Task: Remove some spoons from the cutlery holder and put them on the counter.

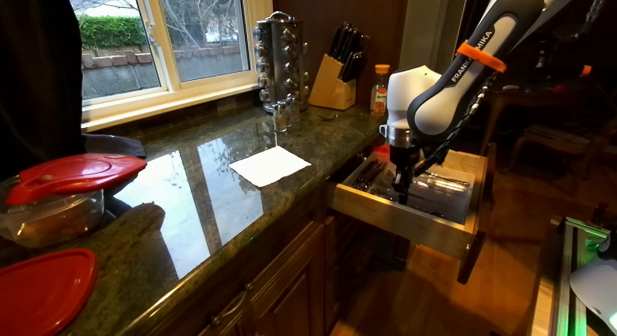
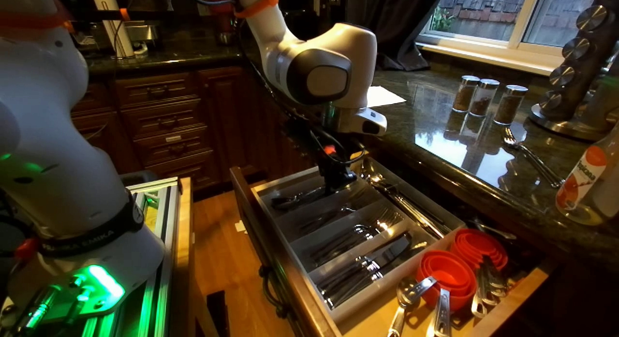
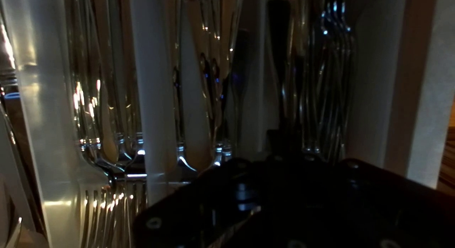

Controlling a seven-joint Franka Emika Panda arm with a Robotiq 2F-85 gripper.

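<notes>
Nearest the camera in an exterior view, a flat red plastic lid fills the lower left corner of the frame, just beside a clear bowl topped by a tilted red cover, all on a long, glossy, dark green-black stone bench. Near the middle, a square white sheet lies flat on the bench. Toward top centre stand a tall shiny metal rack, a pale wooden knife block and a clear bottle with an orange cap. Right of centre, a light wood drawer stands pulled out; inside it sits a shallow, pale cutlery holder divided into long compartments. White and dark grey, a robot arm slants down from the upper right, and its black end effector is closed, its tips low at the compartment toward the upper left of the cutlery holder in an exterior view; whether a thin piece is pinched between them I cannot tell. Slim silvery cutlery lies lengthwise in that compartment, partly hidden behind the end effector in the wrist view. At the right of an exterior view, slim silvery metal spoons or forks, I cannot tell which, lie on the bench near the bottle and three glass jars with silvery lids. Red measuring cups sit beside the cutlery holder.
</notes>
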